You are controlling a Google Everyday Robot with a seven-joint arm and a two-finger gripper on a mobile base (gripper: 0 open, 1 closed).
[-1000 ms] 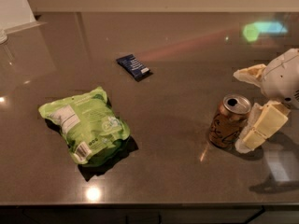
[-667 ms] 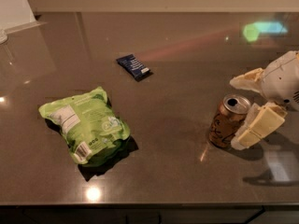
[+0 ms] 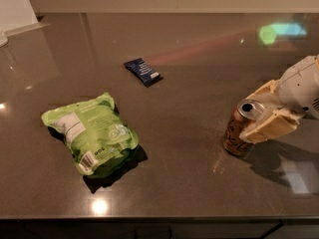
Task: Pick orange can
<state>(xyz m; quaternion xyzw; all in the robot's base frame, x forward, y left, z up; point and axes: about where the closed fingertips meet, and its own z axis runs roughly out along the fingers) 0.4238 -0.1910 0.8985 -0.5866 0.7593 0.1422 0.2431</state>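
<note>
pincer [image 3: 251,118] sat at the right edge of the frame, mid-height. Cream-yellow, blocky, matte plastic look. Behind it was a white rounded housing [image 3: 299,86], smooth shell with a few small dark dots, maybe screws. Short dark slits showed at its far right end.

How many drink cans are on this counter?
1. The orange can stands upright at the right of the counter, with the pincer at it from the right edge. None appears hidden.

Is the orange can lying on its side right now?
No, the can stands upright at far right, with the gripper close against it.
</note>
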